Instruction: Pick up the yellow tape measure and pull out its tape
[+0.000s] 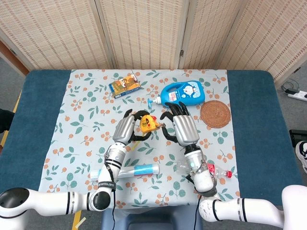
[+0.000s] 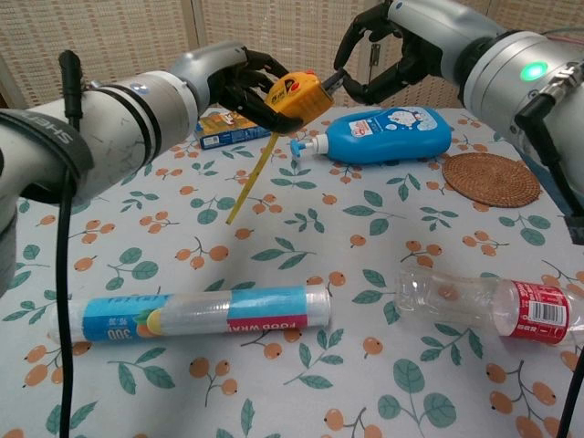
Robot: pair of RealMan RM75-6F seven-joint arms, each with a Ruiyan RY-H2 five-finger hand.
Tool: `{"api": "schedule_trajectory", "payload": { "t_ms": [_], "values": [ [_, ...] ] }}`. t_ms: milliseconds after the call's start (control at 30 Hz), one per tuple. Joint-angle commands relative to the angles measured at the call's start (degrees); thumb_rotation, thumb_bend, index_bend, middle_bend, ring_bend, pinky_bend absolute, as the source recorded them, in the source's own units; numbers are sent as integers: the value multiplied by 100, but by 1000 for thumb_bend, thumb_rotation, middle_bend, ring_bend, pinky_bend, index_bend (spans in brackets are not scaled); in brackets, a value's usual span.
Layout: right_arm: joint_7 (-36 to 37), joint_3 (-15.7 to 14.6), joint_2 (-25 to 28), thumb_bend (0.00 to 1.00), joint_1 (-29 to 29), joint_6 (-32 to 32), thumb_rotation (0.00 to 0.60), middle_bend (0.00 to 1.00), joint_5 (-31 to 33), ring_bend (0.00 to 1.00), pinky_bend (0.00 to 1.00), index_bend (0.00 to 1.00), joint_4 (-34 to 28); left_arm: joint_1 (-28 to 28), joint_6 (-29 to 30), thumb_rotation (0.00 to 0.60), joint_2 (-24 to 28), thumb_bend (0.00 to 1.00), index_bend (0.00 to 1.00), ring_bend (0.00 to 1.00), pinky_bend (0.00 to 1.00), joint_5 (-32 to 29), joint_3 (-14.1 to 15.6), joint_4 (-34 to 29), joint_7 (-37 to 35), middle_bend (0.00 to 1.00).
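The yellow tape measure (image 1: pixel 147 124) (image 2: pixel 297 97) is held above the floral tablecloth in my left hand (image 1: pixel 126 129) (image 2: pixel 239 80), whose dark fingers wrap its left side. A length of yellow tape (image 2: pixel 253 176) hangs out of the case and slants down to the cloth. My right hand (image 1: pixel 183 127) (image 2: pixel 387 53) is just right of the case, its fingers curved. One fingertip (image 2: pixel 335 80) reaches the case's upper right corner. I see a dark grey piece sticking out of the case, pinched in that hand.
A blue detergent bottle (image 1: pixel 184 93) (image 2: pixel 391 135) lies behind the hands, with a woven coaster (image 1: pixel 215 114) (image 2: pixel 491 178) to its right and a snack box (image 1: pixel 124 86) (image 2: pixel 224 130) at the back left. In front lie a cling-wrap roll (image 1: pixel 129 171) (image 2: pixel 205 315) and a clear plastic bottle (image 1: pixel 211 170) (image 2: pixel 484 297).
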Motion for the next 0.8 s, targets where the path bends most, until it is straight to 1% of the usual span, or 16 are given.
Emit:
{"api": "schedule_trajectory", "payload": {
  "t_ms": [33, 200, 467, 700, 800],
  "values": [
    [2, 1, 21, 536, 9, -3, 600, 182, 16, 133, 0, 453, -16, 12, -5, 600, 5, 377, 514, 320, 74, 5, 5, 6, -2, 468],
    [41, -19, 46, 586, 9, 23, 600, 213, -9, 145, 0, 493, -53, 25, -22, 600, 9, 377, 514, 318, 74, 15, 8, 28, -2, 468],
    [218, -56, 162, 630, -66, 36, 600, 254, -50, 181, 0, 614, -122, 57, -73, 600, 30, 377, 514, 316, 74, 34, 37, 125, -10, 468],
    [604, -148, 517, 639, -317, 94, 600, 262, -315, 189, 0, 629, -351, 176, -225, 600, 123, 377, 514, 316, 74, 68, 169, 371, -93, 468],
    [893, -170, 825, 639, -525, 185, 600, 263, -531, 191, 0, 630, -536, 281, -374, 600, 225, 377, 515, 316, 74, 108, 299, 537, -164, 467]
  ]
}}
